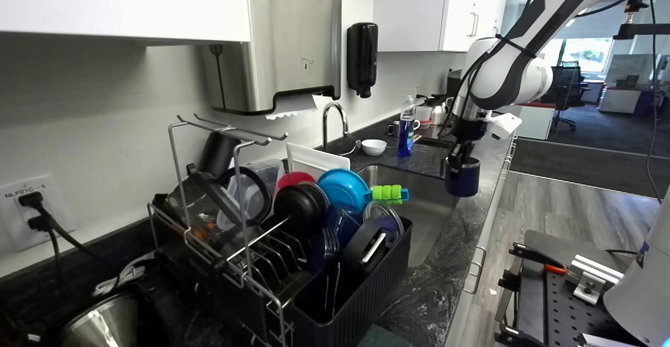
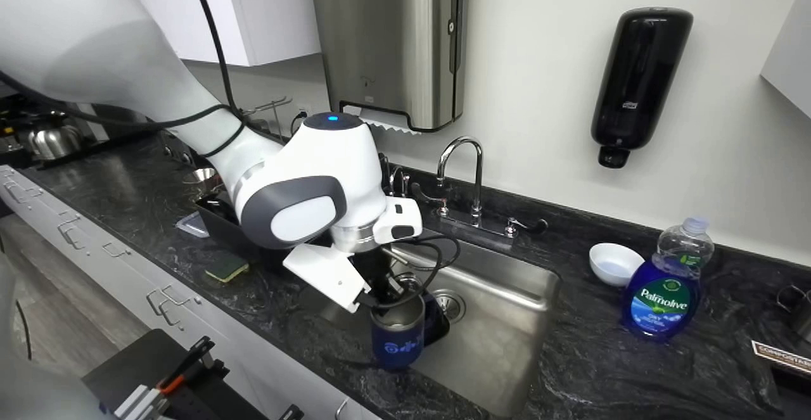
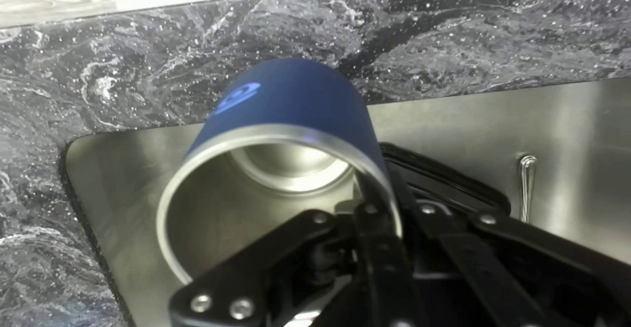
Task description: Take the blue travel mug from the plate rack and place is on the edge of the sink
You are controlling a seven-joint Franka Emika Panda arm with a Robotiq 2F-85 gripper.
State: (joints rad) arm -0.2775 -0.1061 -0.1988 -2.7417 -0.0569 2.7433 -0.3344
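In an exterior view, the blue travel mug is being held well apart from the plate rack. In an exterior view, it is overlapping the front edge of the sink, whether touching I cannot tell. In the wrist view, the fingers are clamping its wall from inside and outside.

The marbled countertop carries a plate rack, white bowl, soap bottle and sponge.
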